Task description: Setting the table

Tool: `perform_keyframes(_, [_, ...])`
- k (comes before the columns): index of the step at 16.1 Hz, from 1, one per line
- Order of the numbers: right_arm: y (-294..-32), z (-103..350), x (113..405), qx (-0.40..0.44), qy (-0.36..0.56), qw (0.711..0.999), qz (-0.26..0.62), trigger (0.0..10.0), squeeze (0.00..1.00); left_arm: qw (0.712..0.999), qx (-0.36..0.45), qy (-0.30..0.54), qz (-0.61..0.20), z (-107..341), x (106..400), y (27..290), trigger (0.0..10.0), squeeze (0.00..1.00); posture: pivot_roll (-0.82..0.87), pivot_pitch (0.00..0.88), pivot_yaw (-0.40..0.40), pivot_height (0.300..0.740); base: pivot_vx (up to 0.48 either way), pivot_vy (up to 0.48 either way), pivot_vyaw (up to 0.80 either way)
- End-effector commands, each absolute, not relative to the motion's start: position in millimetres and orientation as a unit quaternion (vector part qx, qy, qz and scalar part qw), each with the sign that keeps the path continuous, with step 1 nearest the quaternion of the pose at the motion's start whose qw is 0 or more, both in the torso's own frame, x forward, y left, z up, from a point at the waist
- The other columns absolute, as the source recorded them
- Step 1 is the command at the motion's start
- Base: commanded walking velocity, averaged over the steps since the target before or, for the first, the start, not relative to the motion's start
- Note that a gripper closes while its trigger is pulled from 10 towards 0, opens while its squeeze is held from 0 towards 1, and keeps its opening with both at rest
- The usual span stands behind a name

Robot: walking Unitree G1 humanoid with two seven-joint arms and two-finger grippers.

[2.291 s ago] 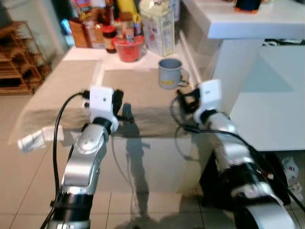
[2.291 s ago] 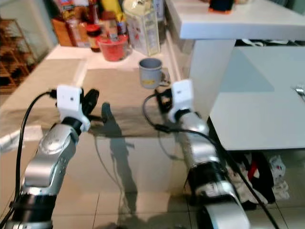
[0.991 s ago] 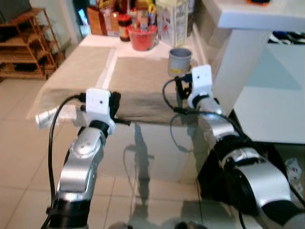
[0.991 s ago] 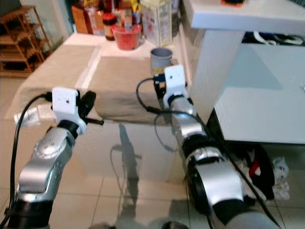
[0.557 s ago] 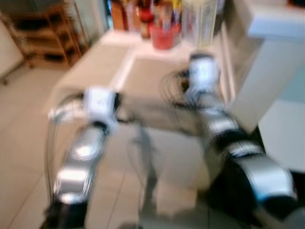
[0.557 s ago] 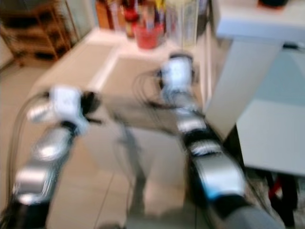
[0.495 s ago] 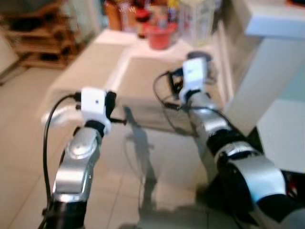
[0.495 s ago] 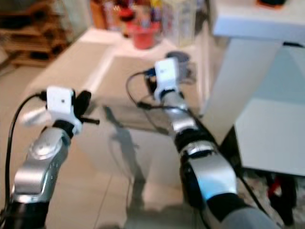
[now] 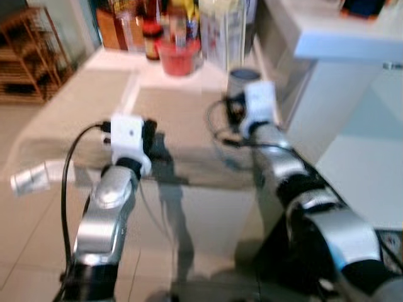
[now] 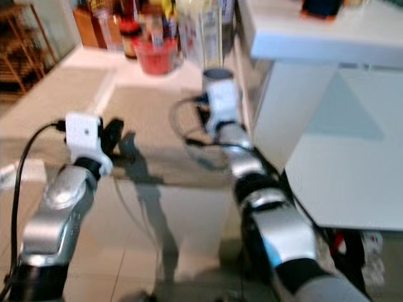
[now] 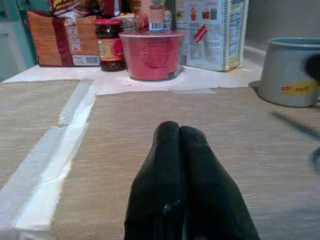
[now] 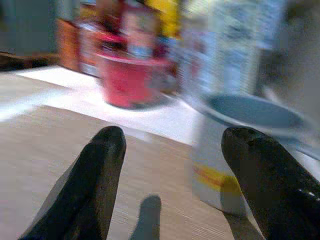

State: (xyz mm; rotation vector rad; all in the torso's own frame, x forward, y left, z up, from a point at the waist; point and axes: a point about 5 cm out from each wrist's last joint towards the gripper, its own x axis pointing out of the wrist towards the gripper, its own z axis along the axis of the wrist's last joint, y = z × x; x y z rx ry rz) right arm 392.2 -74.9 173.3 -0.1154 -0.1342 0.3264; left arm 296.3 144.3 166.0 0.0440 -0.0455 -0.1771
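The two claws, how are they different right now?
The left claw has its fingers pressed shut, while the right claw is spread wide open. The left claw hangs over bare table, away from the mug; the right claw is pointing at the mug, almost there. Both have long black fingers.

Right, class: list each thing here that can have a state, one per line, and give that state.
Mug: upright on the mat, not held.
Red tub: upright at the back of the table.
Jar: upright, lid on.
Carton: standing upright.
Left pincer: shut, empty, low over the mat.
Right pincer: open, empty, close to the mug.
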Motion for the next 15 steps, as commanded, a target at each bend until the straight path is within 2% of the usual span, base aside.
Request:
perform_keyframes(1, [-70.7, 187.2, 393.8, -0.063, -0.094, 0.978, 0.176, 10.0, 0.00, 0.995, 0.025, -0.024, -0.094, 167.0, 296.9, 140.3, 10.0, 0.00, 0.02, 0.000, -0.005, 0.736, 0.000, 0.000, 0.00])
perform_keyframes(9, [-67.8, 185.6, 391.5, -0.034, -0.091, 0.980, 0.176, 10.0, 0.00, 0.996, 0.030, -0.005, -0.083, 158.7, 303.2, 142.9, 10.0, 0.00, 0.00, 0.000, -0.016, 0.736, 0.000, 0.000, 0.00])
perform_keyframes(15, [-70.2, 175.1, 376.2, -0.056, -0.117, 0.972, 0.197, 10.0, 0.00, 0.994, 0.025, -0.013, -0.107, 161.7, 315.2, 133.2, 10.0, 0.00, -0.06, 0.000, 0.026, 0.736, 0.000, 0.000, 0.00])
